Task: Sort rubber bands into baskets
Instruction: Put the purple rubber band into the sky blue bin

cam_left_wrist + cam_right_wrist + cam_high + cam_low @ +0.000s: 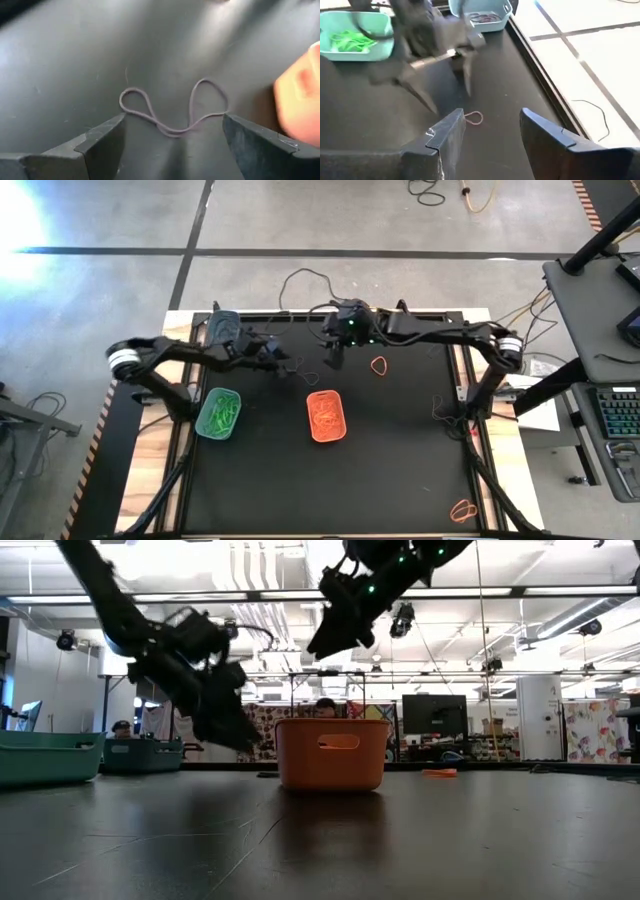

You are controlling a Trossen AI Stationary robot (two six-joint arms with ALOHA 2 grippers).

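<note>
Grippers first: the left gripper [172, 145] has its fingers spread wide, and a dark brown rubber band [172, 112] lies twisted flat on the black mat [400, 470] right between and just ahead of the fingertips. Nothing is pinched, and the band isn't touching either finger as far as I can see. From above, the left gripper [272, 356] sits toward the back of the table, between the dark grey-teal basket [222, 327] and the orange basket [326, 416].

The right gripper [490, 132] is parted too, roughly halfway, and holds nothing. It hangs in the air above the orange basket [331, 753] in the low view. Its wrist camera looks down at the same brown band [474, 118] on the mat, with the left arm blurred behind it.

Baskets: the light teal-green basket [220, 413] is full of green bands [222, 412], the orange one holds orange bands [327, 413], and the grey-teal one [482, 12] has some dark bands in it. Loose on the mat there's an orange band [379, 365] beside the right gripper [334, 358], and another orange band [464, 509] near the front right corner.
</note>
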